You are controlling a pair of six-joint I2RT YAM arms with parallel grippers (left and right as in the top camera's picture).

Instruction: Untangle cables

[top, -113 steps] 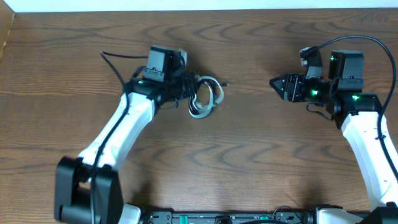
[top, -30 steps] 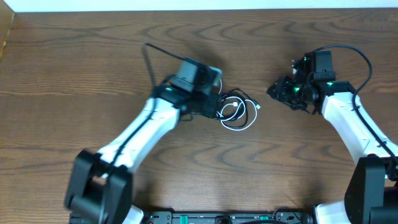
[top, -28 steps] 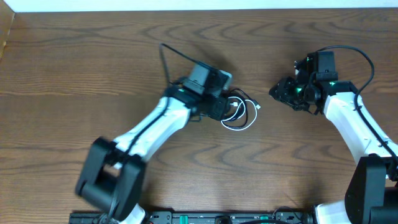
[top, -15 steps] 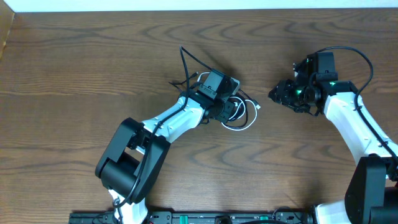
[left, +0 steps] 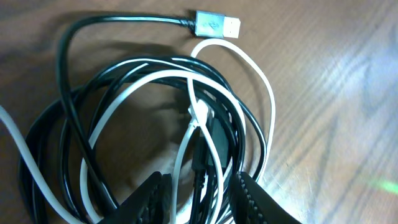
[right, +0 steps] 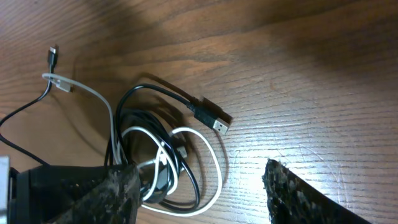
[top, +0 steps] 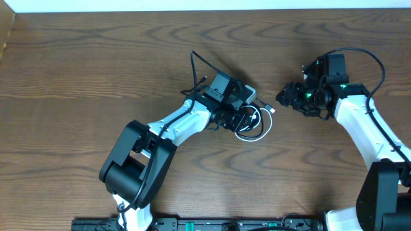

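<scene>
Left jaws grip the cables point(left: 196, 115); spread right jaws should take the loose USB plug point(right: 214, 121), easing it toward the bench's point(top: 77, 70) right edge

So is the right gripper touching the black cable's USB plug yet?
Apart. The right wrist view shows the USB plug lying on bare wood ahead of the right gripper, clear of both open fingers.
</scene>
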